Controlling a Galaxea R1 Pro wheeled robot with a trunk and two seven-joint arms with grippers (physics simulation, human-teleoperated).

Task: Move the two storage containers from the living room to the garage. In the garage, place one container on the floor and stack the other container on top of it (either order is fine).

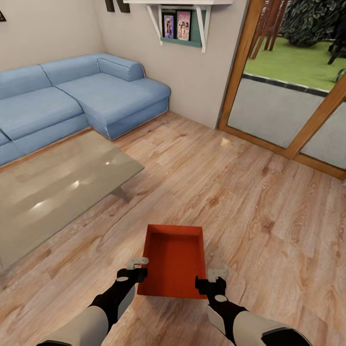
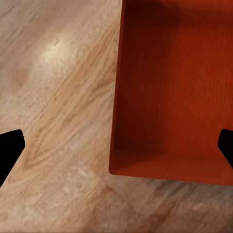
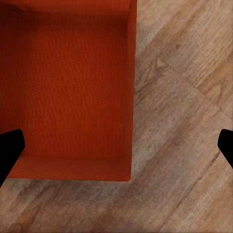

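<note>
Plainly, storage container (image 1: 175, 262) bears no label.

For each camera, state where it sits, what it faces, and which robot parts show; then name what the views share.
Head view: from the head, down over both arms, left gripper, right gripper, storage container, sofa.
Left wrist view: above the container's edge and wood floor; dark fingers.
Right wrist view: above the container; fingers.
Shared: the container.
</note>
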